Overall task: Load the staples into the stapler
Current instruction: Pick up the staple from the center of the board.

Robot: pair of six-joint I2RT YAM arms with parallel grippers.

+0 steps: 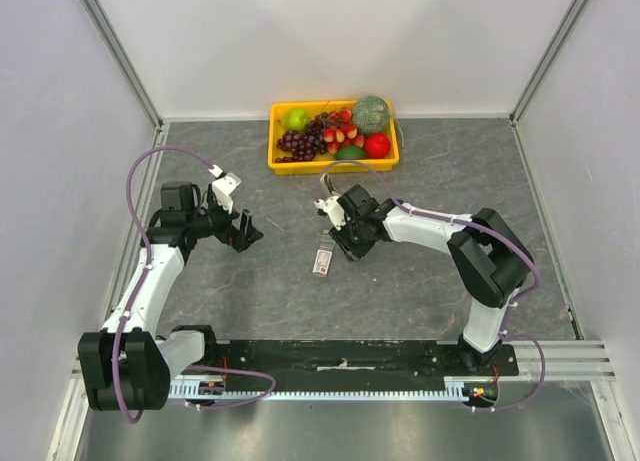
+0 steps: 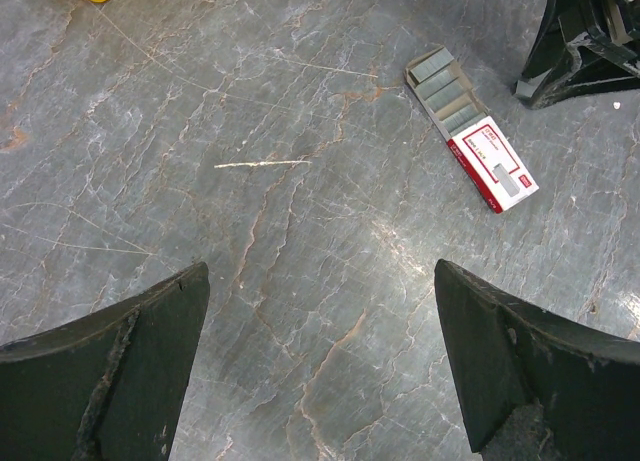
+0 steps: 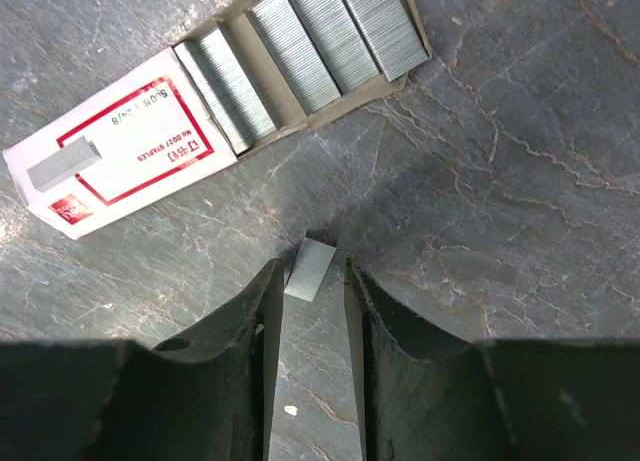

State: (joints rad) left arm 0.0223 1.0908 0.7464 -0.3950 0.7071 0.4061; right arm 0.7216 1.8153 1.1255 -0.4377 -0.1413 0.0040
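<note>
The staples box (image 1: 322,260) lies flat on the grey table, its red-and-white sleeve (image 3: 120,156) slid partly off the tray of silvery strips (image 3: 320,41). The left wrist view shows the box (image 2: 470,129) too. A short loose strip of staples (image 3: 310,269) lies on the table just right of the box. My right gripper (image 3: 312,271) stands over it, jaws narrowly apart. The strip sits between the tips, with a gap on its right side. Well left of the box, my left gripper (image 2: 320,331) is wide open over bare table. The stapler is partly in view, just behind my right gripper.
A yellow basket (image 1: 275,151) of toy fruit stands at the back of the table, behind the right arm. White walls close in the table on the left, right and back. The right gripper (image 2: 580,41) shows at the top right of the left wrist view.
</note>
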